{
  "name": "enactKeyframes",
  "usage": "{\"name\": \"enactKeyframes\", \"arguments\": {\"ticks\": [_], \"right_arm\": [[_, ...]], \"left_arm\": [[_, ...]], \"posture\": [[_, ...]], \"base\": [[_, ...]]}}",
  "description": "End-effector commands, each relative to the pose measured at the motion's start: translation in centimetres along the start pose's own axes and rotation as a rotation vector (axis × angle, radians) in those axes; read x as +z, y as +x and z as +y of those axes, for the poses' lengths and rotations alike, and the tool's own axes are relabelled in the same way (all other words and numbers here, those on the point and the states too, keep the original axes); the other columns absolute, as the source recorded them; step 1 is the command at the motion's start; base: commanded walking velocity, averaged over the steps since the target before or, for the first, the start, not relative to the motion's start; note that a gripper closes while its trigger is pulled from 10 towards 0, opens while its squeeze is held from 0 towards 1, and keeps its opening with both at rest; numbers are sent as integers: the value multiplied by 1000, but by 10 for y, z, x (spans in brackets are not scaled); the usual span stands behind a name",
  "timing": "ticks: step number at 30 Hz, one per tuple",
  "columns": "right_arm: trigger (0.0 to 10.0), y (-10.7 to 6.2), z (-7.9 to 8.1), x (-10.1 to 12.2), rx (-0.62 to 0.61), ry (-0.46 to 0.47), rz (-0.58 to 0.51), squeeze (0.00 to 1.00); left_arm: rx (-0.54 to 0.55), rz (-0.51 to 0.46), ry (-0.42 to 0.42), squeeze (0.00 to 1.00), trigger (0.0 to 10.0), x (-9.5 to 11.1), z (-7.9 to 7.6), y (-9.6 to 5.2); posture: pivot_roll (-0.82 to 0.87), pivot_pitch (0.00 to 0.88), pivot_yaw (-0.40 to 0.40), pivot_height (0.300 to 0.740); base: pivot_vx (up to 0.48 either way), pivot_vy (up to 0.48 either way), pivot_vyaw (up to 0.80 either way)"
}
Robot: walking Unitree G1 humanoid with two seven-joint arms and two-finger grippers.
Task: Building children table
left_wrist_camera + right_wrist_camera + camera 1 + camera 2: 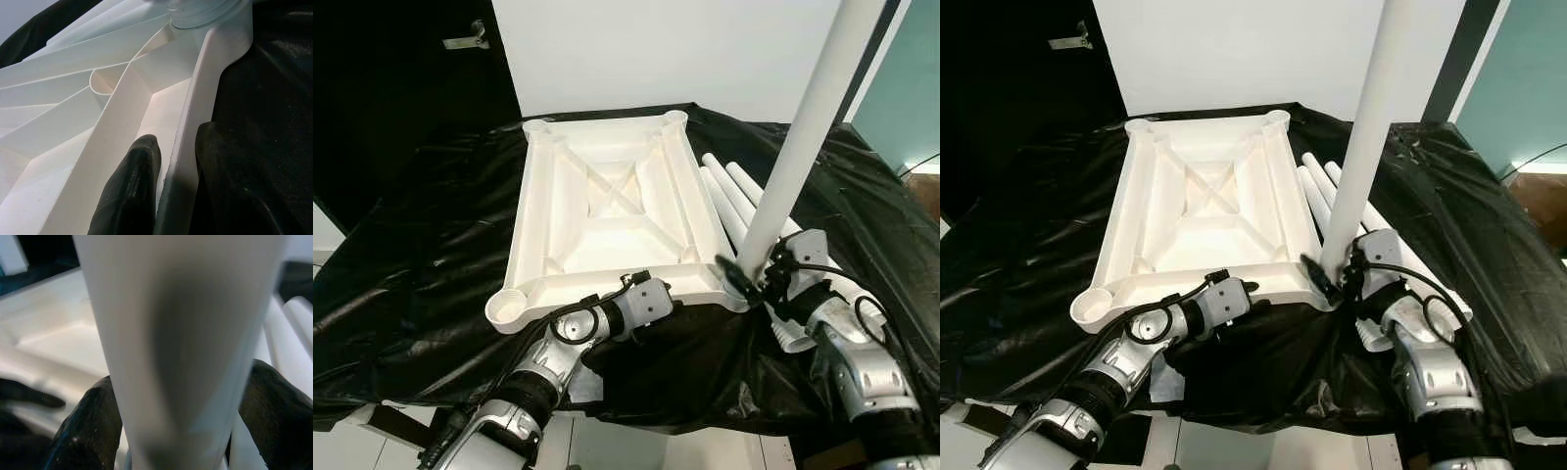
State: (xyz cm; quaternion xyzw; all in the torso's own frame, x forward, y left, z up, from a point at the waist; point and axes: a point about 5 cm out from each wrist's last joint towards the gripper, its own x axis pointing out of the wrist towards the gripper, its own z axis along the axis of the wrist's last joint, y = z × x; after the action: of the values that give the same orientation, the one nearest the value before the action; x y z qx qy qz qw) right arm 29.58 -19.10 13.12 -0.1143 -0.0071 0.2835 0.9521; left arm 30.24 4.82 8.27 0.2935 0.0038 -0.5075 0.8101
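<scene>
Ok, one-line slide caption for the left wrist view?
Left gripper pinches the near rim of the upturned white tabletop, a leg seated in its corner socket.

No text, label, brand, number or sign can be read anywhere in these views.

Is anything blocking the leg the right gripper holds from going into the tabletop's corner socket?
Nothing visible. The leg stands with its foot at the near right corner of the tabletop, clamped by the right gripper. Spare legs lie beside it.
</scene>
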Motion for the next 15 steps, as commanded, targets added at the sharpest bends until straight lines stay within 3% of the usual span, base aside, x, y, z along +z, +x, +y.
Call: {"name": "enactKeyframes", "arguments": {"ticks": [1, 2, 3, 4, 5, 7, 8, 15], "right_arm": [[10000, 1, -1, -3, 49, 1, 31, 0], [10000, 2, -1, -3, 75, 3, 40, 0], [8588, 2, -1, -3, 102, -3, 50, 0], [6471, 2, -2, -4, 118, -8, 56, 0], [2824, 3, -2, -3, 138, -10, 60, 0], [2824, 4, -3, -3, 150, -11, 63, 0], [0, 4, -5, -2, 162, -9, 62, 0], [0, 6, -13, 1, 185, -12, 57, 0]], "left_arm": [[-67, 147, -76, 0, 10000, -32, -26, -6], [-66, 148, -78, 0, 10000, -33, -26, -6], [-64, 149, -79, 0, 10000, -33, -26, -7], [-64, 149, -79, 0, 10000, -33, -26, -7], [-63, 150, -79, 0, 10000, -33, -26, -7], [-62, 150, -80, 0, 10000, -34, -26, -8], [-61, 151, -79, 0, 10000, -34, -26, -8], [-58, 152, -78, 0, 10000, -34, -24, -8]], "posture": [[-39, 33, -7, 740], [-39, 33, -7, 740], [-33, 34, -6, 740], [-33, 34, -6, 740], [-32, 33, -6, 740], [-32, 33, -6, 740], [-32, 33, -6, 740], [-27, 31, -4, 740]], "base": [[0, 0, 0], [0, 0, 0], [0, 0, 0], [0, 0, 0], [0, 0, 0], [0, 0, 0], [0, 0, 0], [0, 0, 0]]}}
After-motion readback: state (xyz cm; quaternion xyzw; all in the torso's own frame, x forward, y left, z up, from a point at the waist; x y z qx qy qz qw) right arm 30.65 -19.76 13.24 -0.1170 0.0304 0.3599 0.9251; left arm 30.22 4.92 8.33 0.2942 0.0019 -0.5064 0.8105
